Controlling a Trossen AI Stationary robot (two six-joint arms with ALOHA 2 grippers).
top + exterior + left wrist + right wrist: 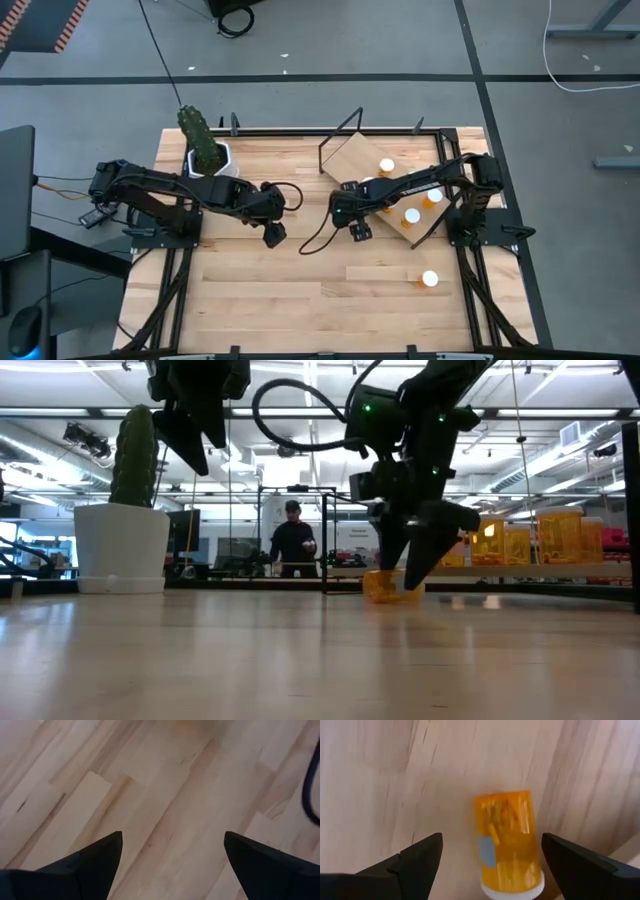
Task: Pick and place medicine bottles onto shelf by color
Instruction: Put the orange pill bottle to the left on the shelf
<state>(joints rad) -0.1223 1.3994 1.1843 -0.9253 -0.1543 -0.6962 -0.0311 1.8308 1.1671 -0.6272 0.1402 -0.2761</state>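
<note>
An orange medicine bottle (507, 840) with a white cap (512, 892) lies on its side on the wooden table. My right gripper (491, 836) is open above it, one finger on either side, touching nothing. In the low view this bottle (388, 587) shows just below the right gripper (410, 565). In the high view the right gripper (360, 230) hides it. The tilted shelf (350, 155) carries five white-capped bottles (412, 215). Another bottle (430, 279) stands on the table near the right front. My left gripper (275, 237) hangs open over bare table (172, 834).
A white pot with a cactus (205, 150) stands at the table's far left, behind the left arm. A black cable (315, 235) loops over the table between the two grippers. A person (292, 540) stands in the room beyond the table.
</note>
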